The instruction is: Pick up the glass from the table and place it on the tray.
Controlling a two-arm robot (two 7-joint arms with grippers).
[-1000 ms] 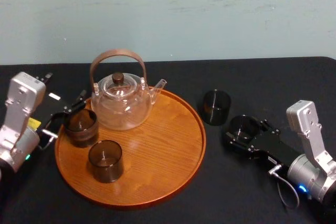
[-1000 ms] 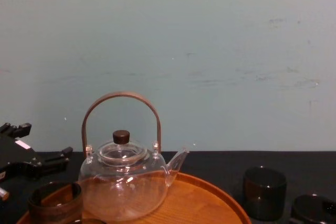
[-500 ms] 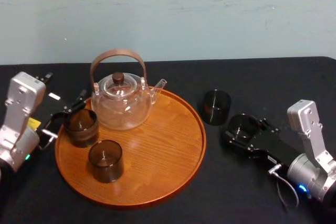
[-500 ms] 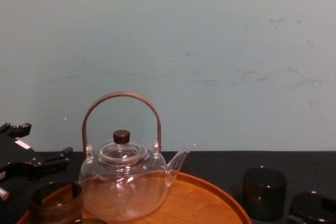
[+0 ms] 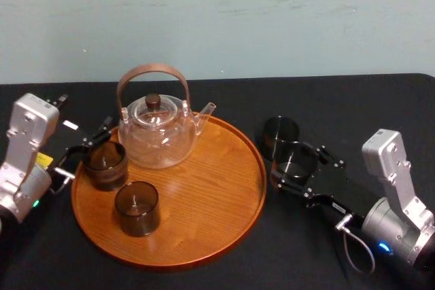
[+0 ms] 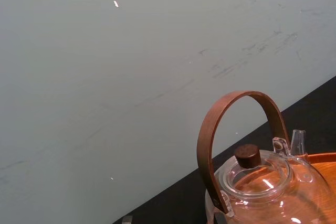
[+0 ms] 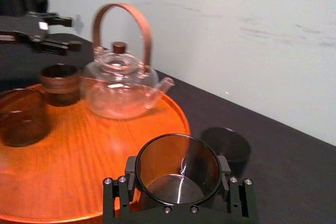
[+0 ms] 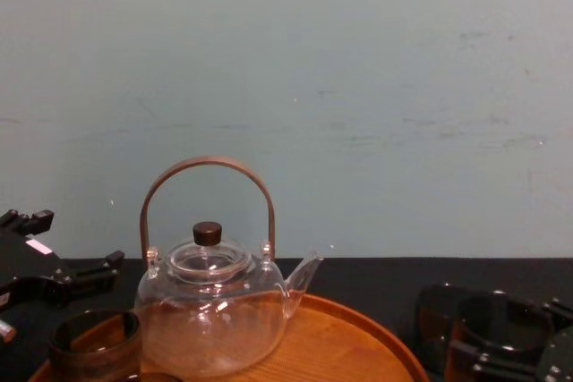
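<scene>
Right gripper (image 5: 297,166) clamped on 1 glass (image 7: 178,169), just right of the tray (image 5: 204,195).
Left gripper (image 5: 85,147), spread apart, sits at the tray's left rim; a teapot (image 5: 156,134) stands on the tray.

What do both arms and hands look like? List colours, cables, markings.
Both arms: silver-grey boxy wrist housings on rounded grey joints. Left hand: black, white label, yellow tag, green light on its joint. Right hand: black, visible screws, looped grey cable, blue light on its joint.

Lab-style test setup: black-draped table (image 5: 353,100) before bare scuffed wall (image 5: 272,18)
</scene>
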